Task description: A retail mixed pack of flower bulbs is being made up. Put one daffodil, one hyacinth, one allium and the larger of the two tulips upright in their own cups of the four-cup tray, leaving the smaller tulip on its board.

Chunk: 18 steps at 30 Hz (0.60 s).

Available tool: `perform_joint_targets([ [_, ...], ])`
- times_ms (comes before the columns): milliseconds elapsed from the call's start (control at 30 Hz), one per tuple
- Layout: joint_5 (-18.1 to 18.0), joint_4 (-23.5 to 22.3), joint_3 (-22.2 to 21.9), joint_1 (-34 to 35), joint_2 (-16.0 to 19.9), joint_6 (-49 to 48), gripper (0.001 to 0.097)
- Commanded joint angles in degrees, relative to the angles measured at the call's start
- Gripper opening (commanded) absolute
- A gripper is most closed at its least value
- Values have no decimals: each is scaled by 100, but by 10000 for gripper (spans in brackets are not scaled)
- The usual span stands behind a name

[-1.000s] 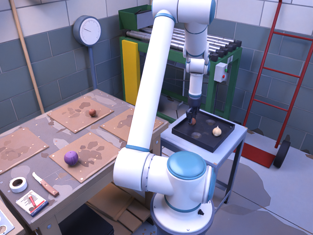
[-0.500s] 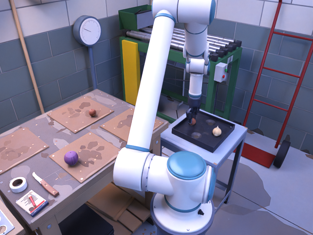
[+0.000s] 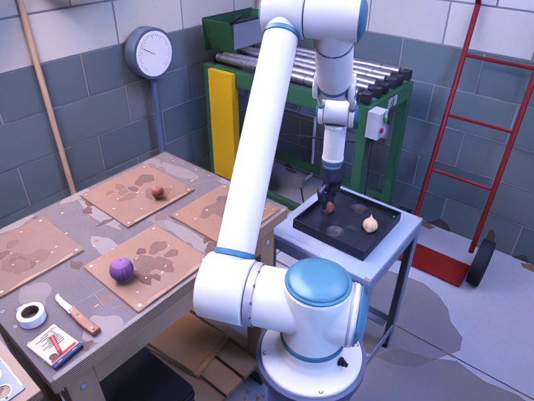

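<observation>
A reddish-brown tulip bulb (image 3: 329, 207), partly hidden by the fingers, sits in my closed gripper (image 3: 326, 203) at the far-left cup of the black four-cup tray (image 3: 346, 221). A pale cream bulb (image 3: 370, 224) stands upright in the tray's near-right cup. The other two cups are empty. On the workbench to the left, a smaller reddish-brown tulip bulb (image 3: 157, 192) rests on the far cardboard board, and a purple round bulb (image 3: 121, 269) sits on the near board. My arm hides part of the board on the bench's right side, nearest the tray.
The tray sits on a small grey stand (image 3: 350, 254) right of the workbench. A tape roll (image 3: 31, 314), a knife (image 3: 77, 314) and a booklet (image 3: 54, 346) lie at the bench's front corner. A green roller conveyor (image 3: 310, 99) stands behind, a red hand truck at right.
</observation>
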Motion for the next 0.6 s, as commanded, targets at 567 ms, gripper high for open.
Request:
perform_joint_targets([
  [567, 0, 0, -5, 0, -6, 0, 650],
])
